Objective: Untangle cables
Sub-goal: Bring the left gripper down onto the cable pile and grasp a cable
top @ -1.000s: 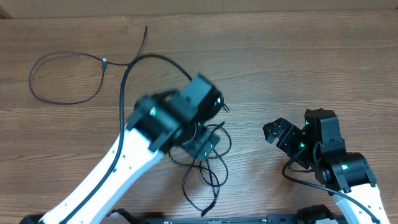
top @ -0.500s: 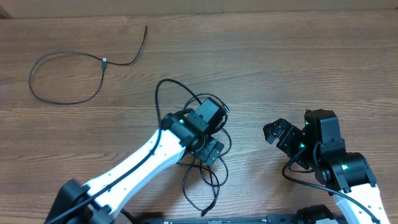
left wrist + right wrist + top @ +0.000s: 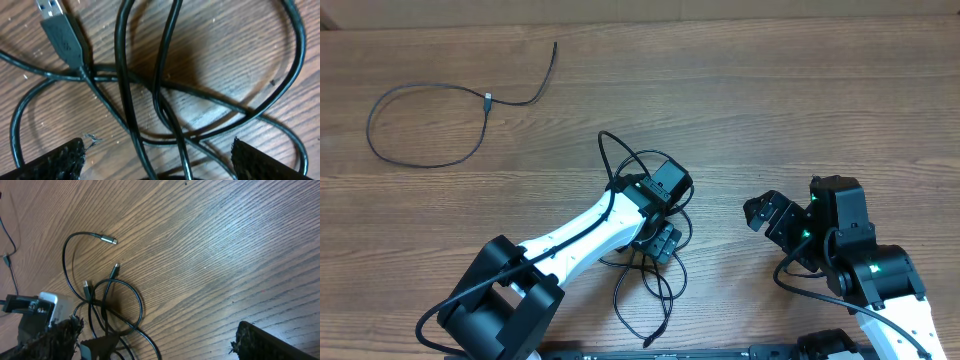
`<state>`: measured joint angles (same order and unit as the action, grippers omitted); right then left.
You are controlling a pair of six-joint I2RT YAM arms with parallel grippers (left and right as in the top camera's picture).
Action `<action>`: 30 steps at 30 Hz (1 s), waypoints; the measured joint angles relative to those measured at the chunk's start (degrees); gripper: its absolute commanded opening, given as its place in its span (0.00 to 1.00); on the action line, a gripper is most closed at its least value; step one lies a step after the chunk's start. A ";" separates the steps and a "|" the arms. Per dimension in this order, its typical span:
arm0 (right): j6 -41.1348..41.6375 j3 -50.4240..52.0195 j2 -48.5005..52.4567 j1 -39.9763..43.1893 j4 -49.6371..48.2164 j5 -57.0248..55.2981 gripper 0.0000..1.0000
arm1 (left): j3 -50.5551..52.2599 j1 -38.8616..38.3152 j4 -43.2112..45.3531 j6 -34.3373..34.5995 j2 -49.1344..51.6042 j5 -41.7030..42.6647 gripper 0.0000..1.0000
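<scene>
Cables [image 3: 156, 90] lie tangled under the wide-spread left pincer [image 3: 157, 164].

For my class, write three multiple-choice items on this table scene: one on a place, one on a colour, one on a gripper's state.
1. Where does the separate cable lie?
A. far left of the table
B. near right corner
C. off the edge

2. What colour are the tangled cables?
A. white
B. black
C. red

3. The left gripper is:
A. shut on a plug
B. out of view
C. open above the tangle

Key: A, it loops alone at far left in the overhead view; B, every strand is black; C, the left wrist view shows its fingers spread, with strands lying ungripped between them.
</scene>
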<state>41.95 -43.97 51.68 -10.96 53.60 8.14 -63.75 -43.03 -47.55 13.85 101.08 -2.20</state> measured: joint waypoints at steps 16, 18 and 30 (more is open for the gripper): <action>0.00 0.00 0.00 0.00 0.02 -0.02 1.00 | 0.02 3.04 1.09 1.25 0.00 0.04 0.67; -0.02 0.00 0.00 0.00 0.00 -0.02 1.00 | 0.02 3.19 1.14 1.25 0.00 0.07 0.61; 0.02 0.00 0.00 0.00 0.02 -0.02 1.00 | 0.50 3.32 1.53 1.25 0.00 0.46 0.26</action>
<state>41.98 -43.97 51.68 -10.96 53.63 8.12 -63.24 -39.70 -46.02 15.09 101.08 -1.74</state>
